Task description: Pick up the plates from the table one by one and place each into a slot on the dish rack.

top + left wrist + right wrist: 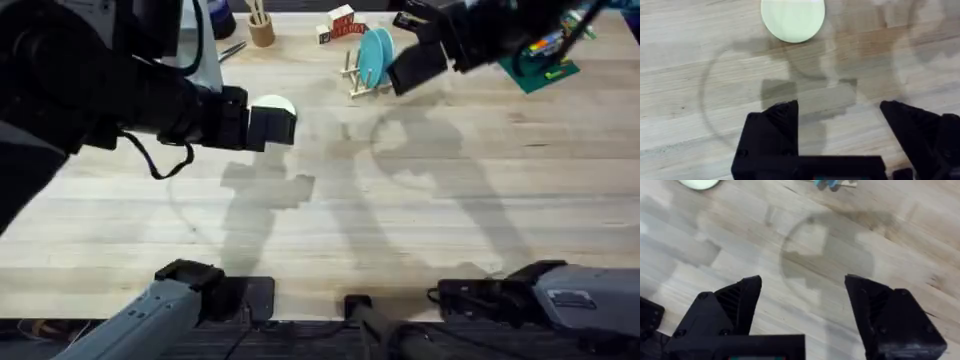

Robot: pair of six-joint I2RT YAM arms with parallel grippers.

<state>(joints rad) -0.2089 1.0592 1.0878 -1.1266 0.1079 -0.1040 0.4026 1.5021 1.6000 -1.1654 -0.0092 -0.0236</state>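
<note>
Standing upright in the dish rack [362,80] is the turquoise plate [376,55]; the cream plate [793,19] lies flat on the table [420,200]. Left gripper [840,117] and right gripper [802,300] hang spread wide, holding nothing.

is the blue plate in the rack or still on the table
In the rack. The turquoise plate stands on edge between the pegs of the dish rack; the cream plate lies flat on the table.

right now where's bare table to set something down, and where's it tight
Bare wood spreads across the table middle and near side, from the cream-yellow plate down toward the arm bases, and along the right side below the green item. It is crowded at the far edge: the dish rack holding the turquoise plate, the cup of sticks and small red boxes.
</note>
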